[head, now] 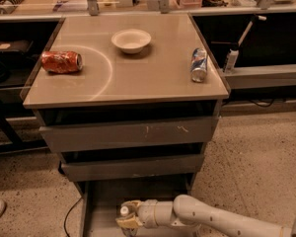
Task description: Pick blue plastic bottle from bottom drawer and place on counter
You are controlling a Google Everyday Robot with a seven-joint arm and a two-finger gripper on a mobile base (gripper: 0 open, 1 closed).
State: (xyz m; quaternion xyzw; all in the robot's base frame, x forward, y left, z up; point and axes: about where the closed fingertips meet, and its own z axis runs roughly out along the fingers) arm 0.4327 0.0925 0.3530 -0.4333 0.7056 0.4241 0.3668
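Pincer: my pincer (129,215) is low inside the bottom drawer (101,206). My arm (207,218) reaches it from the right side.
Pincer state: I cannot tell if it grips already or is only placed at the bottle.
Bottle: the bottle (124,211) is in the bottom drawer, right at the tip of my pincer. Its white cap shows; part of the clear body shows below the pincer.
Direction: from my wrist the bottle lies to the left, in line with my forearm, and not to one side of it.
Long axis: I judge that it stands more or less upright, because the cap faces up. I am not sure of this.
Goal place: the bench (153,78) is well above the pincer, with two shut drawers between.
Free spot: the bench is bare in the middle and at the front, between the red can (62,62), the bowl (131,40) and the blue can (199,64).
Next move, my judgement: make sure of the grip, come out in front of the drawers, and then rise to the bench.
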